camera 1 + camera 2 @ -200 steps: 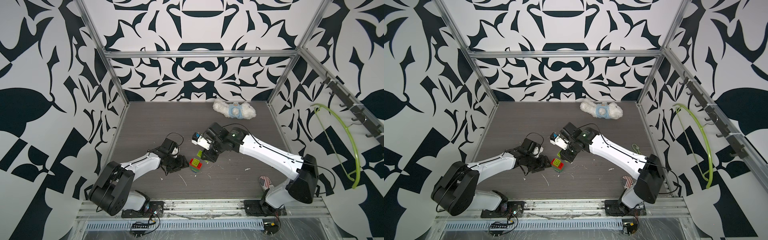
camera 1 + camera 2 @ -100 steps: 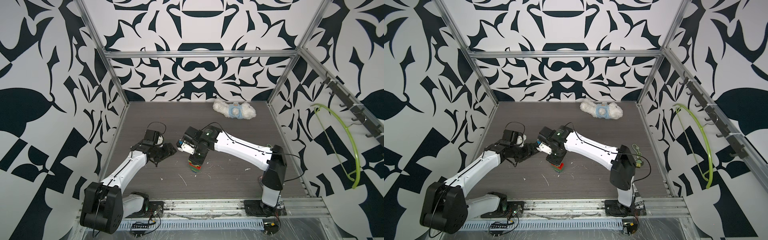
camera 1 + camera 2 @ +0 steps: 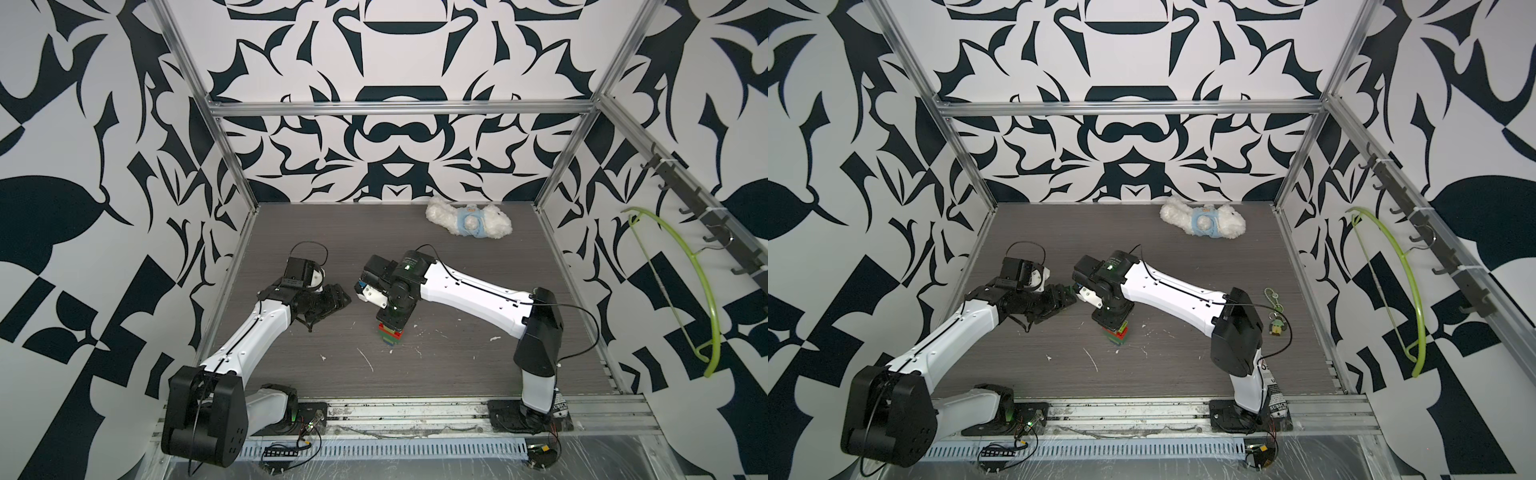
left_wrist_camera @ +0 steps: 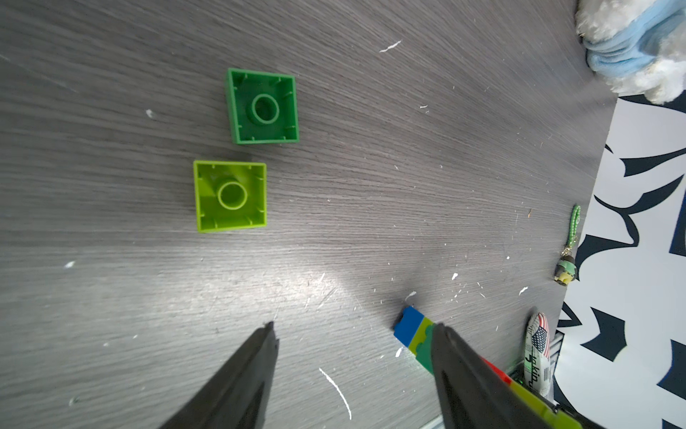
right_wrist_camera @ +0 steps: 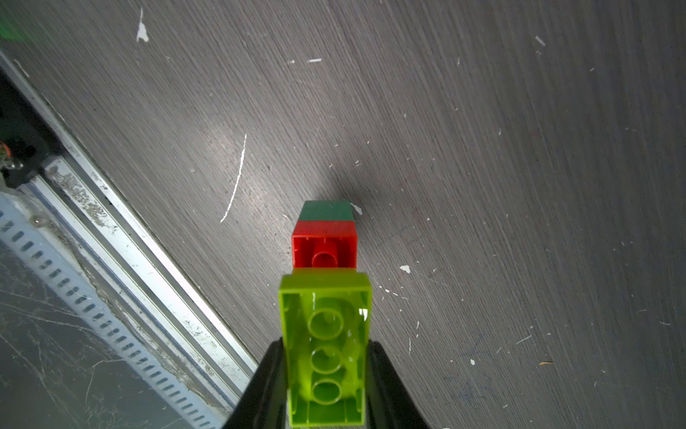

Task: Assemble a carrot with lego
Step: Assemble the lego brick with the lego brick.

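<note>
White plush toy [image 3: 467, 222] (far back) lies apart from carrot [image 3: 390, 334].

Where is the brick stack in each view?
In a top view: brick stack in the middle, under the right gripper.
In a top view: same spot.
Left wrist: stack partly hidden by the left gripper, blue tip showing.
Right wrist: stack clamped between the jaws, lime brick nearest.
Shared landmark: the long white scratch beside it.

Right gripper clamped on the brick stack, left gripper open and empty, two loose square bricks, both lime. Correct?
No. Left wrist view shows one lime brick and one dark green brick, not two lime. Rest holds: right gripper clamped on the brick stack, left gripper open and empty.
</note>
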